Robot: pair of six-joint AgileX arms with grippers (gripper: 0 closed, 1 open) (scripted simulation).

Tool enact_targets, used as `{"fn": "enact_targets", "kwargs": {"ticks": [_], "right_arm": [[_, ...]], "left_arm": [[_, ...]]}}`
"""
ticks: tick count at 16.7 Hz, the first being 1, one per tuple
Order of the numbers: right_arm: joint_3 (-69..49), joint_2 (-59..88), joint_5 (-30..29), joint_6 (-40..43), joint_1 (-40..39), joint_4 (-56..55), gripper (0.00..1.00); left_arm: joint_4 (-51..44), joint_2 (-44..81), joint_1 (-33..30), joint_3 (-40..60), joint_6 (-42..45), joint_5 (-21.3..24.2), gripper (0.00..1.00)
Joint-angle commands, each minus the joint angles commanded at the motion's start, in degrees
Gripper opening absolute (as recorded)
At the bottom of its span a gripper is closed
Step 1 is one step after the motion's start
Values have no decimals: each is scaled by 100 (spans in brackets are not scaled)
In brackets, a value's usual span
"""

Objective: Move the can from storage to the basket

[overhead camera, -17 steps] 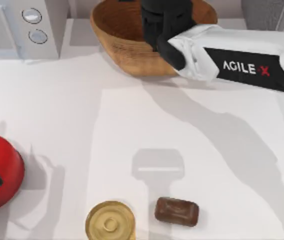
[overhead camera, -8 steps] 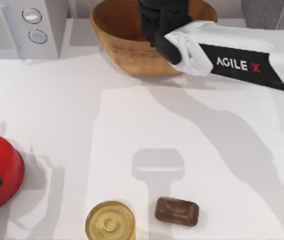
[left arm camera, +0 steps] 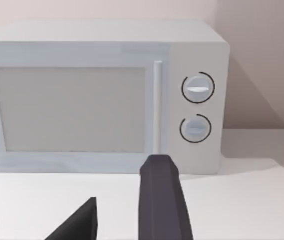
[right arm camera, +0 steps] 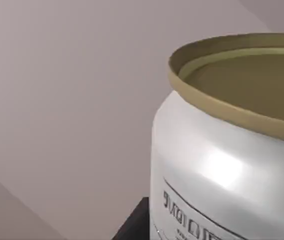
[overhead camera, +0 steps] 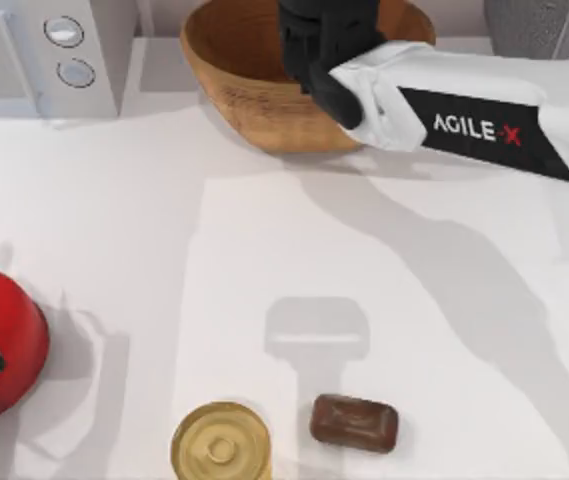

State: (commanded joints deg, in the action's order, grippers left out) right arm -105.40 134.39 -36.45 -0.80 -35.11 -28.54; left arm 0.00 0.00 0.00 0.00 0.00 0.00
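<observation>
Left arm parked at the desk's (overhead camera: pixel 114 230) left edge, above a glossy red dome (overhead camera: pixel 4 350); left end effector (left arm camera: pixel 127 215) fingers apart, facing a boxy white microwave (left arm camera: pixel 102 95). Woven bowl-shaped basket (overhead camera: pixel 234 80) at far centre. Right end effector (overhead camera: pixel 324 40) reaches over it, clamped on the smooth silver can (right arm camera: pixel 226 165), pose unchanged from half a second ago.

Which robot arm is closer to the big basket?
The right one. Its pincer hangs right over the basket at the back of the table, with the can close in front of its wrist camera. The left pincer faces the microwave.
</observation>
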Motion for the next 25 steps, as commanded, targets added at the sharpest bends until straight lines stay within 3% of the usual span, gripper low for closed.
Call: {"fn": "enact_targets", "kwargs": {"ticks": [5, 6, 25], "right_arm": [[0, 0, 0, 0, 0, 0, 98], [0, 0, 0, 0, 0, 0, 100], [0, 0, 0, 0, 0, 0, 100]], "left_arm": [[0, 0, 0, 0, 0, 0, 100], [0, 0, 0, 0, 0, 0, 100], [0, 0, 0, 0, 0, 0, 100]]}}
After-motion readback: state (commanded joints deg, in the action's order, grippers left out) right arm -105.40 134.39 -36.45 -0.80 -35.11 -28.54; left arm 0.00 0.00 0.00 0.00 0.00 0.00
